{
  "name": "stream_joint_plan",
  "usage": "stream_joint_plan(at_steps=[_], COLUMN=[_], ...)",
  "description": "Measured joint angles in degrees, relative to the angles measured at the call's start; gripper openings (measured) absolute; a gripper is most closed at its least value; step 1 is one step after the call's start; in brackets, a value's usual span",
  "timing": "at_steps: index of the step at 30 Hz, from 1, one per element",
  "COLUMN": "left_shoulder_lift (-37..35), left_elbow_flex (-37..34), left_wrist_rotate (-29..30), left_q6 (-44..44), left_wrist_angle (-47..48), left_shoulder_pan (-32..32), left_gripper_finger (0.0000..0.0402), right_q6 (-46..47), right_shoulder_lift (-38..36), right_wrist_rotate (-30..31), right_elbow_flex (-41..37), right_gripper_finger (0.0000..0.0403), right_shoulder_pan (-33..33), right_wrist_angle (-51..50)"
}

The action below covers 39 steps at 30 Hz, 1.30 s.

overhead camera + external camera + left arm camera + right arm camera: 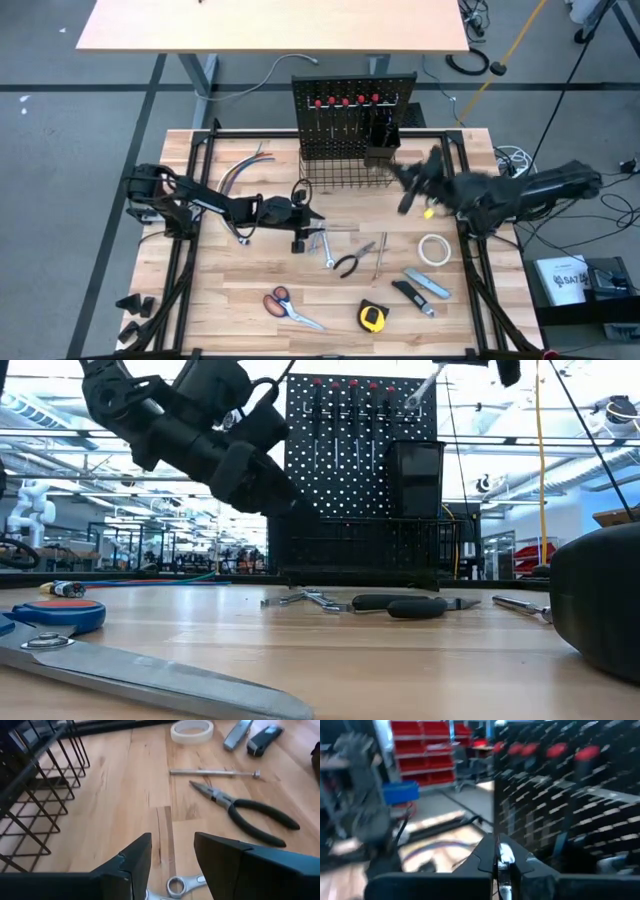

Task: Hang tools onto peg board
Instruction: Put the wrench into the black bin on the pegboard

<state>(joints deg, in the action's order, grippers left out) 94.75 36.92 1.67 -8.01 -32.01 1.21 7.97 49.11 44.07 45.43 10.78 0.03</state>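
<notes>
Just in front of the peg board (352,115), the left fingers (172,865) stand partly open over a wrench (185,885) lying on the counter (240,300), gripping nothing. Beside the peg board's cup (381,152), the right fingers (501,865) are pinched on a silver wrench (506,854) held up in the air.

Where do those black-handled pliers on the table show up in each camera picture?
High view: pliers at table centre, in front of the peg board.
Low view: pliers lying mid-picture, below the peg board.
Left wrist view: pliers right of centre.
Right wrist view: not in it.
Shared landmark: the peg board's wire basket.
</notes>
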Motion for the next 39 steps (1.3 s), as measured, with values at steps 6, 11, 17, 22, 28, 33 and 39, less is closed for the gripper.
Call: stream_joint_plan(at_steps=[6, 11, 17, 22, 28, 33, 39], left_shoulder_lift=[0.0, 0.0, 0.0, 0.0, 0.0, 0.0, 0.0], left_elbow_flex=[-0.1, -0.1, -0.1, 0.0, 0.0, 0.0, 0.0], left_wrist_rotate=[0.1, 0.1, 0.1, 0.1, 0.1, 0.1, 0.1], left_q6=[0.1, 0.2, 0.2, 0.2, 0.1, 0.1, 0.1], left_wrist_angle=[0.0, 0.0, -0.1, 0.0, 1.8, 1.8, 1.7], left_shoulder_pan=[0.1, 0.1, 0.9, 1.1, 1.2, 1.2, 1.2], left_gripper_finger=[0.0157, 0.0157, 0.0157, 0.0157, 0.0157, 0.0157, 0.0157], right_q6=[7.6, 12.9, 12.1, 11.8, 11.5, 11.9, 12.3], right_shoulder_lift=[-0.8, 4.8, 11.7, 16.6, 20.3, 21.9, 22.4], right_wrist_rotate=[-0.6, -1.2, -4.2, -8.1, -11.2, -16.4, -18.8], right_elbow_flex=[12.0, 22.5, 27.6, 27.9, 27.9, 27.9, 27.9], right_gripper_finger=[0.0001, 0.0001, 0.0001, 0.0001, 0.0001, 0.0001, 0.0001], right_shoulder_pan=[-6.9, -12.5, -18.1, -23.0, -26.7, -29.1, -30.7], right_wrist_angle=[-18.0, -33.7, -35.6, -35.7, -36.0, -36.5, -37.6])
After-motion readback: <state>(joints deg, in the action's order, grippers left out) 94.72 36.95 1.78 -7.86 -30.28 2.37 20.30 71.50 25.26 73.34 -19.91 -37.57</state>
